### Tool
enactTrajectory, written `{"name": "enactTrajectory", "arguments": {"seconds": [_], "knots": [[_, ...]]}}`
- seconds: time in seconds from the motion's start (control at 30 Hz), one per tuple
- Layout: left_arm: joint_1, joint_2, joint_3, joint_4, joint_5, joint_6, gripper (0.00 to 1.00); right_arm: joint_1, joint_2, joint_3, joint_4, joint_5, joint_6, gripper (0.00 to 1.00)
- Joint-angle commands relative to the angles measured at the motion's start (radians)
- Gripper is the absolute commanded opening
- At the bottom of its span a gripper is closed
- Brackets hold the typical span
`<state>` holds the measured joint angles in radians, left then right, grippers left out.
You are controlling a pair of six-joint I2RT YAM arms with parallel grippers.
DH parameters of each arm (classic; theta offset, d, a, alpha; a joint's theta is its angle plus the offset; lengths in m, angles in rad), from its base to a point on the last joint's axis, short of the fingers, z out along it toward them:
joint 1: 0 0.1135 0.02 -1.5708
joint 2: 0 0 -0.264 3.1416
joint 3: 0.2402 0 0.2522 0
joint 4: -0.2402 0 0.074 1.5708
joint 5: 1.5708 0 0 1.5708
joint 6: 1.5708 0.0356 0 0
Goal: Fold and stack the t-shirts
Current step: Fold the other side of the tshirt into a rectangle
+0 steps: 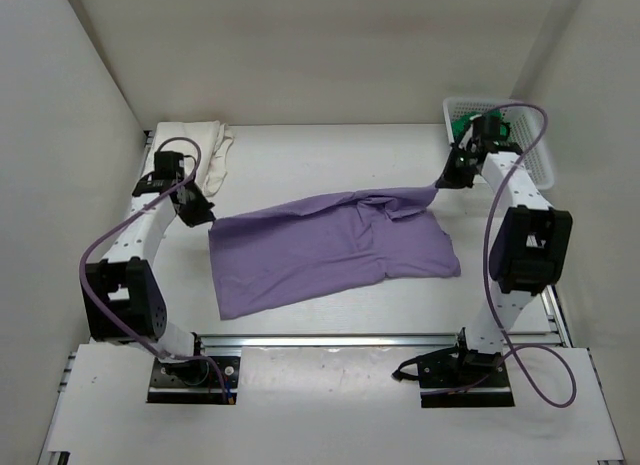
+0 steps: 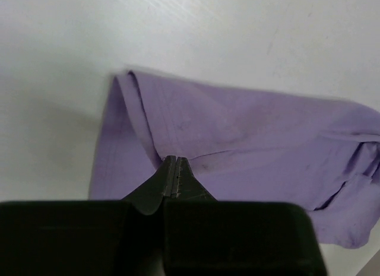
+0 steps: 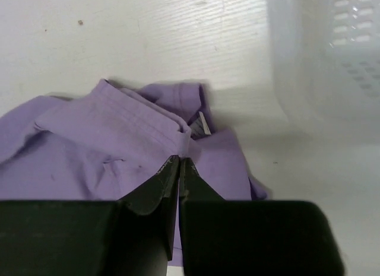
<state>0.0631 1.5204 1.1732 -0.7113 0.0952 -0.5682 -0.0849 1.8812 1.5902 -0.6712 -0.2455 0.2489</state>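
1 white lattice basket (image 1: 540, 155) stands at the far right corner of the table (image 1: 300, 155) with the green t-shirt (image 1: 463, 125) bunched inside. Only the top view shows this; the right wrist view catches just the basket's wall. The lavender t-shirt (image 1: 330, 250) lies spread mid-table and the cream t-shirt (image 1: 210, 150) lies at the far left. The left gripper (image 1: 205, 215) pinches the lavender shirt's left edge and the right gripper (image 1: 440, 185) its far right corner. Both wrist views show the jaws closed tight on purple cloth.

White table (image 1: 320, 155): purple shirt (image 1: 320, 250), cream shirt (image 1: 205, 150), basket (image 1: 545, 165)
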Motion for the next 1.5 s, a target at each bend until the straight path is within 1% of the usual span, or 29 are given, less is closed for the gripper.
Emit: {"name": "enactTrajectory", "arguments": {"seconds": [0.0, 0.07, 0.13, 0.17, 0.23, 0.33, 0.5, 0.63, 0.8, 0.93, 1.07, 1.17, 1.23, 1.27, 1.3, 1.33, 1.37, 1.4, 1.43, 1.47], "knots": [[0.013, -0.109, -0.044, -0.005, -0.025, 0.022, 0.0, -0.053, -0.169, -0.151, 0.117, -0.028, 0.021, 0.0], [-0.012, -0.13, -0.058, -0.026, -0.067, 0.031, 0.0, -0.088, -0.209, -0.229, 0.153, -0.05, 0.044, 0.0], [-0.032, -0.158, -0.081, -0.034, -0.08, 0.036, 0.0, -0.117, -0.24, -0.284, 0.162, -0.078, 0.055, 0.0], [-0.026, -0.175, -0.108, -0.037, -0.078, 0.031, 0.0, -0.133, -0.243, -0.294, 0.166, -0.086, 0.049, 0.01], [-0.017, -0.203, -0.162, -0.034, -0.068, 0.031, 0.0, -0.151, -0.28, -0.341, 0.179, -0.101, 0.044, 0.0], [-0.025, -0.242, -0.204, -0.048, -0.089, 0.025, 0.0, -0.183, -0.313, -0.406, 0.194, -0.152, 0.049, 0.0], [-0.017, -0.287, -0.277, -0.06, -0.094, 0.014, 0.0, -0.184, -0.375, -0.487, 0.216, -0.15, 0.053, 0.0], [-0.008, -0.296, -0.332, -0.073, -0.094, 0.016, 0.0, -0.162, -0.456, -0.558, 0.231, -0.112, 0.076, 0.0], [-0.023, -0.302, -0.333, -0.085, -0.129, 0.019, 0.0, -0.18, -0.516, -0.64, 0.222, -0.097, 0.081, 0.01], [-0.035, -0.298, -0.34, -0.09, -0.149, 0.036, 0.0, -0.196, -0.545, -0.667, 0.2, -0.071, 0.079, 0.0], [-0.014, -0.286, -0.372, -0.088, -0.163, 0.045, 0.0, -0.217, -0.57, -0.699, 0.171, -0.04, 0.084, 0.0], [-0.02, -0.257, -0.365, -0.091, -0.172, 0.047, 0.0, -0.23, -0.567, -0.728, 0.174, -0.035, 0.092, 0.0], [-0.008, -0.229, -0.363, -0.094, -0.157, 0.054, 0.06, -0.253, -0.544, -0.754, 0.167, -0.041, 0.096, 0.0], [-0.008, -0.229, -0.365, -0.088, -0.152, 0.057, 0.12, -0.265, -0.545, -0.759, 0.177, -0.055, 0.098, 0.0], [0.003, -0.215, -0.369, -0.091, -0.138, 0.065, 0.16, -0.275, -0.533, -0.772, 0.179, -0.064, 0.093, 0.0], [0.001, -0.215, -0.369, -0.094, -0.147, 0.061, 0.24, -0.285, -0.531, -0.783, 0.182, -0.049, 0.087, 0.01], [0.003, -0.215, -0.366, -0.094, -0.143, 0.06, 0.38, -0.286, -0.53, -0.779, 0.177, -0.048, 0.084, 0.01], [-0.005, -0.218, -0.362, -0.097, -0.149, 0.056, 0.44, -0.282, -0.53, -0.782, 0.171, -0.041, 0.085, 0.03], [-0.02, -0.224, -0.348, -0.102, -0.152, 0.044, 0.45, -0.274, -0.534, -0.77, 0.171, -0.034, 0.078, 0.04], [-0.026, -0.224, -0.339, -0.1, -0.155, 0.038, 0.46, -0.257, -0.539, -0.754, 0.16, -0.035, 0.088, 0.07]]}}
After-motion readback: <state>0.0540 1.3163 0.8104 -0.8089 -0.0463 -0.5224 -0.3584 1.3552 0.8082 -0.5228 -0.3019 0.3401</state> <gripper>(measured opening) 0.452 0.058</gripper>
